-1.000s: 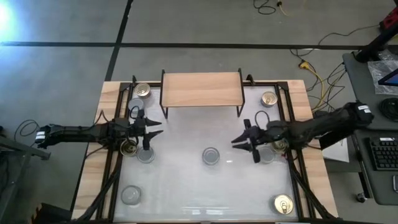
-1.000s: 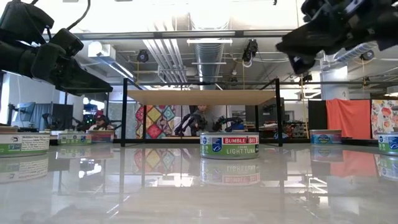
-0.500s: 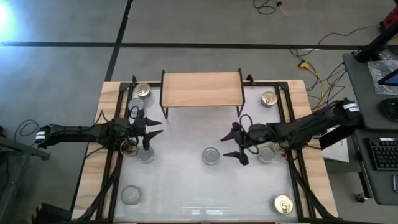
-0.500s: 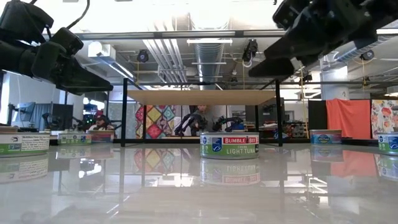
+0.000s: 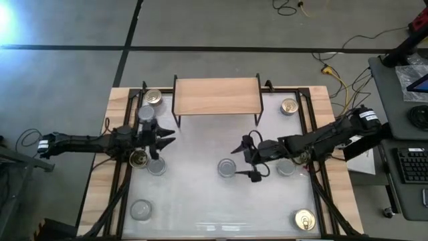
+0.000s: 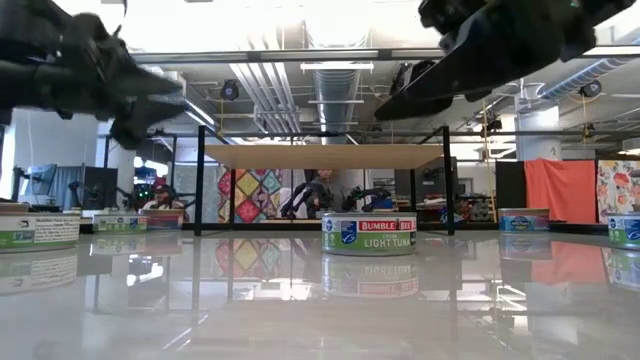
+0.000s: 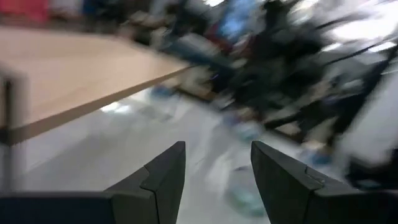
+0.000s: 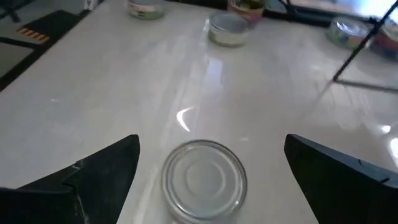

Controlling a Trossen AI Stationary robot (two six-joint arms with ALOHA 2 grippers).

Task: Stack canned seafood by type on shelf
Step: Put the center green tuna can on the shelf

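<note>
A silver-lidded can of seafood (image 5: 227,167) (image 6: 369,233) (image 8: 204,180) stands upright on the white table's middle. My right gripper (image 5: 243,161) (image 8: 211,142) hovers just to its right, open wide and above the table, one finger on either side of the can's line and touching nothing. My left gripper (image 5: 162,142) (image 7: 217,152) hangs open and empty at the left, above a silver can (image 5: 156,167) and a gold can (image 5: 139,158). The shelf (image 5: 217,96) (image 6: 325,156) stands at the far middle with its wooden top bare.
Other cans stand around the table: gold ones at the far left (image 5: 153,98), far right (image 5: 289,106) and near right (image 5: 304,219). Silver ones are at the left (image 5: 147,112), near left (image 5: 141,209) and right (image 5: 286,167). A black frame rims the table.
My right gripper has moved toward the table's left, up to the central can, and has opened wide. My left gripper has rolled about its own axis while rising a little, with its finger gap unchanged.
</note>
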